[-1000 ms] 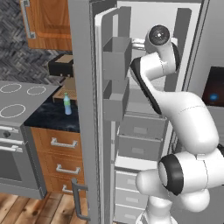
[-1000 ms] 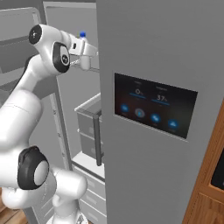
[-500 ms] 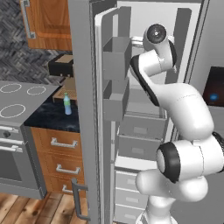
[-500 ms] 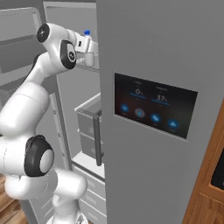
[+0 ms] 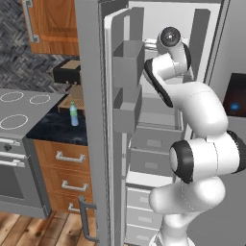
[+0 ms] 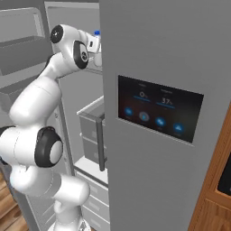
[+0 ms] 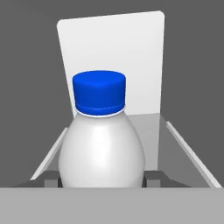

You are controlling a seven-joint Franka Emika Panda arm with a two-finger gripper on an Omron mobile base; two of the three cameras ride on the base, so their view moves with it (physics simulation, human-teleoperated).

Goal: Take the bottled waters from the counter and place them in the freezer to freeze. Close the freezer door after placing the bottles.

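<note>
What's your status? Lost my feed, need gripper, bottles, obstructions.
Gripper shut on white bottle, up inside the freezer. Green-capped bottle on counter. Freezer door open. Nothing blocking ahead.

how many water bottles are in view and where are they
2. The white bottle with a blue cap is in the gripper, inside the freezer. The green-capped bottle stands on the counter beside the stovetop.

Wooden floor [image 5: 29,230], grey herringbone wall [image 5: 19,62], brown wall cupboard [image 5: 53,26], perhaps tiled.
</note>
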